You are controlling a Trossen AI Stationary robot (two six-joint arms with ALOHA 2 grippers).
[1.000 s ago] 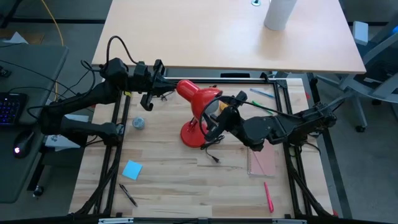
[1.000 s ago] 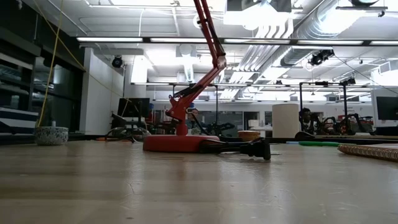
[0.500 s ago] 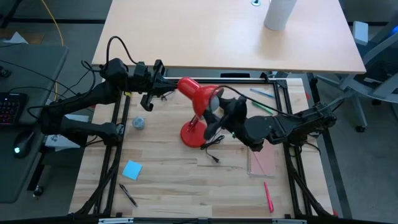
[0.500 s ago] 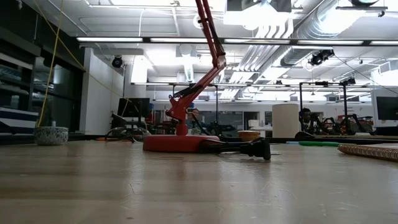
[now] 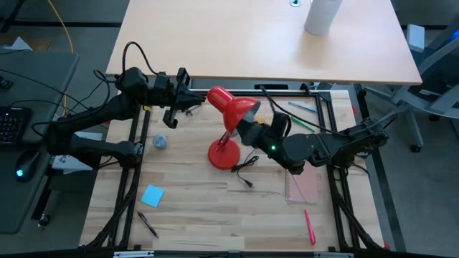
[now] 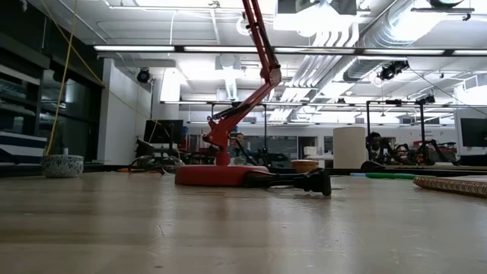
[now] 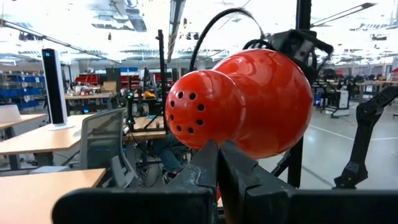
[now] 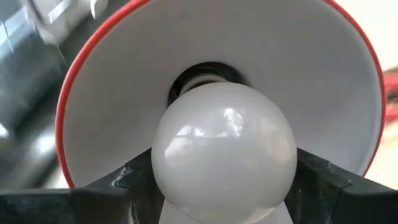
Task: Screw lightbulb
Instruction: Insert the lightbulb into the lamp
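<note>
The small white rounded lightbulb (image 8: 224, 146) sits inside the red lamp's white-lined shade (image 8: 336, 81), gripped by the right tool (image 5: 247, 130). The left tool (image 7: 217, 163), closed, is close to the shade's back.

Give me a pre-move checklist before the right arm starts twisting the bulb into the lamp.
1. Bulb held by right end effector: ok, fingers on both sides.
2. Bulb base at the socket inside the shade: ok, lined up; thread engagement cannot tell.
3. Left end effector steadying the shade's back: cannot tell, fingers shut right behind it.
4. Lamp base flat on the table: ok.
5. Cord clear of the right arm: cannot tell.
</note>
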